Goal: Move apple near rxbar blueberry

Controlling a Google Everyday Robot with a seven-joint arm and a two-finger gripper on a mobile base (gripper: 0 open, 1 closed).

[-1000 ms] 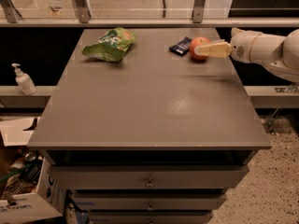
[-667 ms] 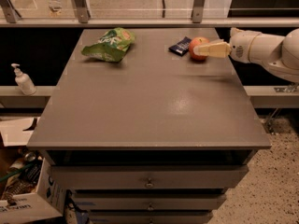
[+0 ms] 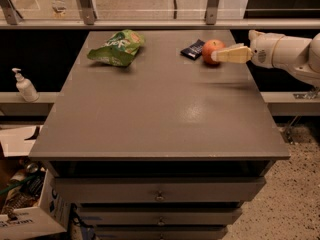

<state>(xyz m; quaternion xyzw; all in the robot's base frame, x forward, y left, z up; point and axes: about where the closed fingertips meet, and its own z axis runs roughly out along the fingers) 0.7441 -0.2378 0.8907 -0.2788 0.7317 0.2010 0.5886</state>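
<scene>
The red-orange apple (image 3: 211, 49) sits on the grey table (image 3: 160, 109) near its far right edge. The dark navy rxbar blueberry (image 3: 193, 49) lies flat just left of the apple, almost touching it. My gripper (image 3: 217, 56) reaches in from the right on a white arm (image 3: 285, 51). Its cream tip is at the apple's right front side and hides part of it.
A bright green snack bag (image 3: 117, 47) lies at the table's far left. A railing with posts (image 3: 212, 4) runs behind the table. A soap pump bottle (image 3: 23, 85) stands on a ledge to the left. Cardboard boxes (image 3: 25, 219) sit on the floor at lower left.
</scene>
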